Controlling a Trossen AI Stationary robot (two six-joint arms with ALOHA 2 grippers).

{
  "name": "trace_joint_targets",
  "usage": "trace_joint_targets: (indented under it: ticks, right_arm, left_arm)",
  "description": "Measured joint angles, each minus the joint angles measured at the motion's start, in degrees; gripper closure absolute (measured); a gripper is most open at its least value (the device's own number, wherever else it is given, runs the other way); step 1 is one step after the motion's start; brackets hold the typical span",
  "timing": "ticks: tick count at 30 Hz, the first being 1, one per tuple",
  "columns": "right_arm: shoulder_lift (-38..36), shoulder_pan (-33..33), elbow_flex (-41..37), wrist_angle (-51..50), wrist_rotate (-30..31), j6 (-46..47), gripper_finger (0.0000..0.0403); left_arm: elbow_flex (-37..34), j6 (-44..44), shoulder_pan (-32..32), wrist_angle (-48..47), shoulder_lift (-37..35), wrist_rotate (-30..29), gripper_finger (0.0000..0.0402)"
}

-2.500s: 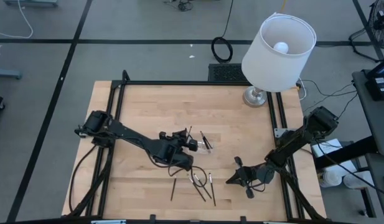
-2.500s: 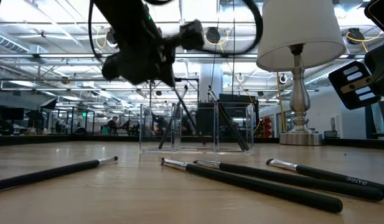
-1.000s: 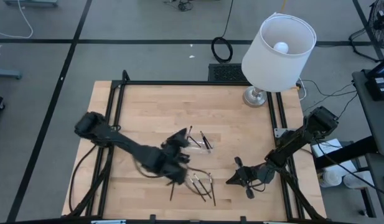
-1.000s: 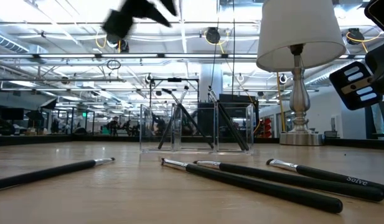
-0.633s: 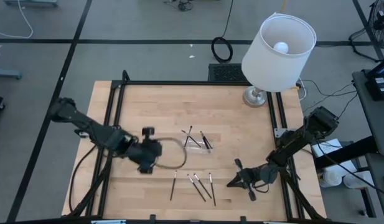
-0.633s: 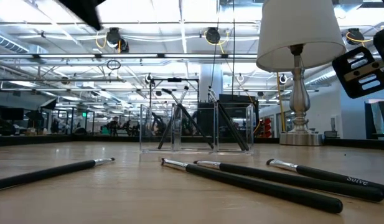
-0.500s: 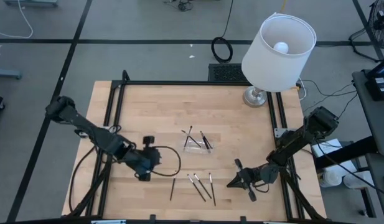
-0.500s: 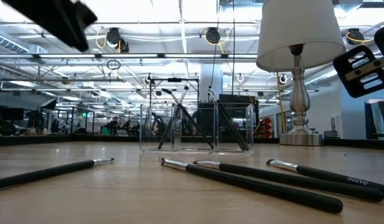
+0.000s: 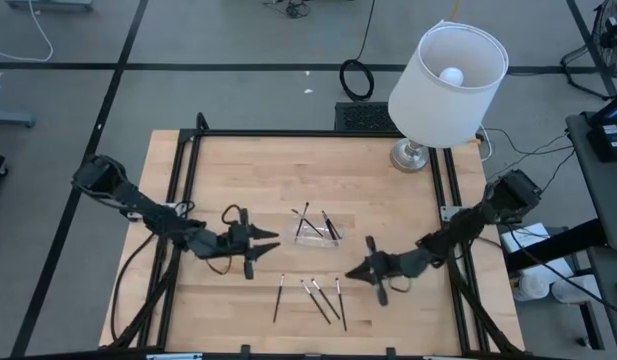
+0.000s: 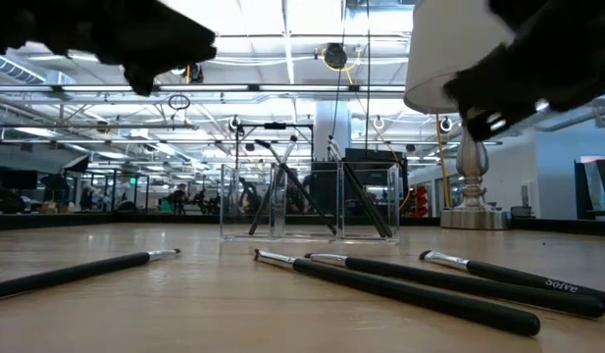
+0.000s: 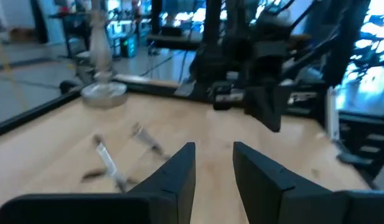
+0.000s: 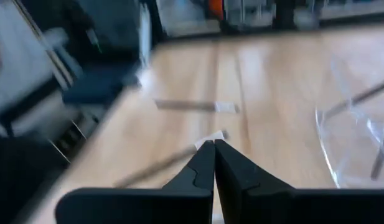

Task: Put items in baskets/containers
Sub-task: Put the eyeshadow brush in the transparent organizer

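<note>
While four sticks (image 9: 318,297) lie loose on the table (image 9: 238,170) toward six o'clock from the clear tray (image 9: 315,229), the step in hand looks like a pick-up by the right gripper (image 9: 364,270), which hovers just at three o'clock of that cluster. In its wrist view the two fingers are pressed together with nothing between them, so they need to part before any descent. A good approach, I judge, spreads the fingers across one stick's width, comes down over the stick nearest the gripper (image 9: 340,298), and closes at mid-length so the stick hangs level instead of tipping. The sticks lie close beside one another, so a sloppy closure could catch two or roll a neighbour away.

The tray sits near the table's centre and already holds several sticks leaning at angles; a new one should go in along the tray's length.

The left gripper (image 9: 264,243) waits at nine o'clock of the tray, fingers slightly apart and empty.
</note>
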Motion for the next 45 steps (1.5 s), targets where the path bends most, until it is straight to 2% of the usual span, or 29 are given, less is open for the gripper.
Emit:
trace_joint_targets:
  ticks: [4, 8, 10, 14, 17, 20, 23, 26, 30, 33, 38, 45]
  right_arm:
    - [0.04, -5.06, 7.97, -21.25, -5.56, 2.88, 0.0403]
    - [0.05, -7.08, 20.97, -48.85, -9.79, 6.29, 0.0403]
    - [0.11, -5.31, 28.28, -60.46, -6.58, 5.25, 0.0403]
    - [-0.04, -2.15, 39.46, -76.05, 5.52, 3.61, 0.0403]
    - [-0.02, -2.76, 43.36, -82.21, 6.40, 8.19, 0.0403]
    - [0.02, -3.08, 43.23, -82.09, 4.90, 14.25, 0.0403]
    - [0.64, -2.86, 39.69, -78.47, 0.93, 19.98, 0.0403]
    - [0.86, -3.10, 33.72, -70.92, -2.23, 25.17, 0.0401]
    - [0.83, -4.78, 25.04, -54.91, -9.16, 29.75, 0.0385]
    - [0.83, -6.21, 19.32, -45.01, -11.35, 32.05, 0.0362]
    - [1.65, -7.11, 13.41, -36.80, -11.17, 35.00, 0.0310]
    - [8.51, -8.01, 14.70, -32.94, -12.29, 39.79, 0.0239]
  left_arm:
    - [-1.36, 0.35, -0.32, 0.15, -0.71, -0.04, 0.0286]
    - [-1.81, 0.75, -0.63, -2.81, -0.68, -1.55, 0.0286]
    - [-1.76, 1.65, -0.67, -3.61, -0.69, -1.37, 0.0286]
    - [-1.78, 3.95, -0.62, -3.52, -0.67, -2.06, 0.0286]
    - [-1.78, 5.29, -0.30, -3.29, -1.86, -3.50, 0.0286]
    - [-1.76, 6.59, 0.45, -3.15, -4.36, -5.66, 0.0286]
    - [-1.71, 7.58, 1.18, -3.01, -7.20, -6.72, 0.0286]
    - [-1.71, 8.40, 1.67, -3.19, -9.01, -6.88, 0.0286]
    - [-1.71, 12.21, 2.76, -3.22, -10.47, -6.88, 0.0286]
    - [-1.71, 14.36, 4.01, -3.29, -10.83, -6.91, 0.0286]
    - [-1.71, 14.54, 6.90, -3.32, -10.83, -6.95, 0.0286]
    - [-1.71, 13.12, 9.35, -3.83, -10.81, -6.88, 0.0286]
